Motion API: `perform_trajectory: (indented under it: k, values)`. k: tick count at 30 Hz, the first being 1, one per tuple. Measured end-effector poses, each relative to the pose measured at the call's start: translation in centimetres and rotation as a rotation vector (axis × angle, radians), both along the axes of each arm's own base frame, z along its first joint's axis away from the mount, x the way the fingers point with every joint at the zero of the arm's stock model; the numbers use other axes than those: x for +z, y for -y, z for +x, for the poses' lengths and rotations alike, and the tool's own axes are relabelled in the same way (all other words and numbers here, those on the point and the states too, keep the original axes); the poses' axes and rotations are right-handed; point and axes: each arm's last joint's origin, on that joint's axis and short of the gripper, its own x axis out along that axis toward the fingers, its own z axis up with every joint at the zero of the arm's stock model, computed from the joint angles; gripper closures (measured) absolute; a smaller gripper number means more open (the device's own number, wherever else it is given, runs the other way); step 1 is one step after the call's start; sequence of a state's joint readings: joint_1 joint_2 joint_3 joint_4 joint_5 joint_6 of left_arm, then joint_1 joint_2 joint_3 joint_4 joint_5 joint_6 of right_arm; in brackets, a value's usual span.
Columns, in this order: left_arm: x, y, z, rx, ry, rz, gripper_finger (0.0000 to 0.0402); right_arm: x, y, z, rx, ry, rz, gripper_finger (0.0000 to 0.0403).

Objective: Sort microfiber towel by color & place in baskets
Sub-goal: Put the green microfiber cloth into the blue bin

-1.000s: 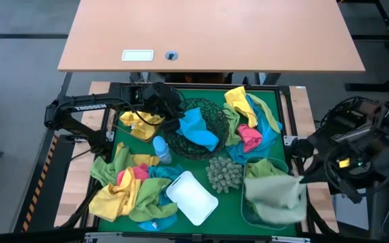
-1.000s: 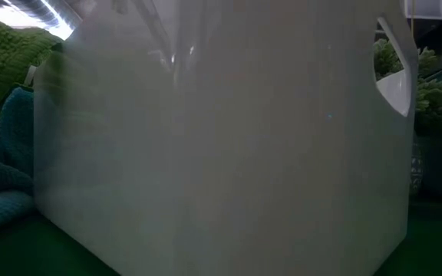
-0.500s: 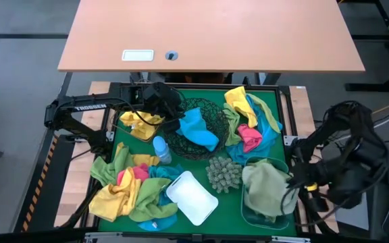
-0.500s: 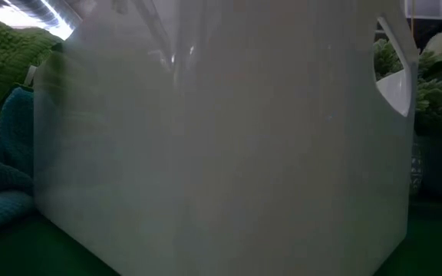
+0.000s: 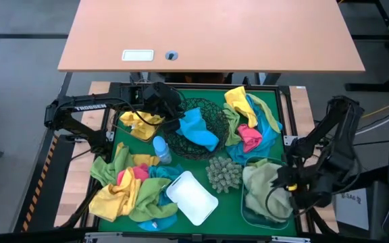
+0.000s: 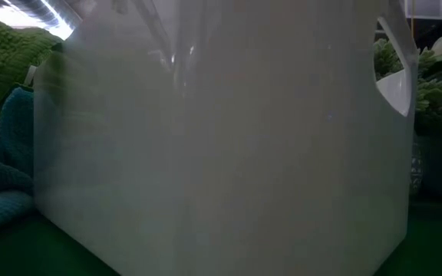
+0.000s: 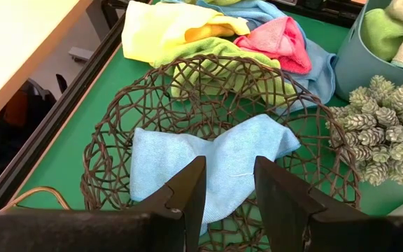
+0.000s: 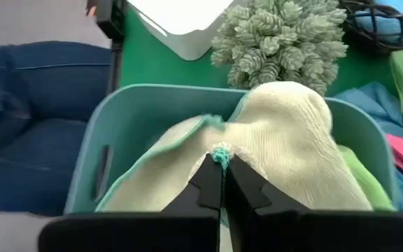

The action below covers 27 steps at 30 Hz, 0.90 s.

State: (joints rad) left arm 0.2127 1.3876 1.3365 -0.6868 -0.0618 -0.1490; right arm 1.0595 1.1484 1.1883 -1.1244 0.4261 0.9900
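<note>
A pale green towel [image 8: 285, 140] is pinched by its teal hem in the closed right gripper [image 8: 220, 164], draped along the blue tub [image 8: 93, 164]. The left gripper [image 7: 228, 185], fingers apart, is held over the wire bowl [image 7: 110, 150].

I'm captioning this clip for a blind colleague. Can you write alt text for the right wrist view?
The right gripper, fingers shut on the edge of a pale yellow-green towel, holds it over a translucent blue tub that the towel drapes into. Beyond the tub stand a spiky grey-green ball and a white tub on the green mat; a person's jeans show beside the table.
</note>
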Motion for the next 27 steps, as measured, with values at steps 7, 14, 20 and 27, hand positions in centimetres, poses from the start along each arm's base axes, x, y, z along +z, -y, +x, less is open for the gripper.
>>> perform_trajectory:
  k: [7,14,20,27]
  values:
    - [0.0,0.0,0.0,0.0,0.0,0.0,0.0286,-7.2,-0.1,1.0,-0.058,0.044,-0.073,0.0402]
    - [0.0,0.0,0.0,0.0,0.0,0.0,0.0286,-14.3,1.8,2.3,-0.15,-0.056,0.053,0.0401]
    - [0.0,0.0,0.0,0.0,0.0,0.0,0.0286,-17.6,3.1,2.8,-0.142,-0.114,0.226,0.0388]
    - [0.0,0.0,0.0,0.0,0.0,0.0,0.0286,-17.7,3.5,3.2,-0.166,-0.114,0.252,0.0385]
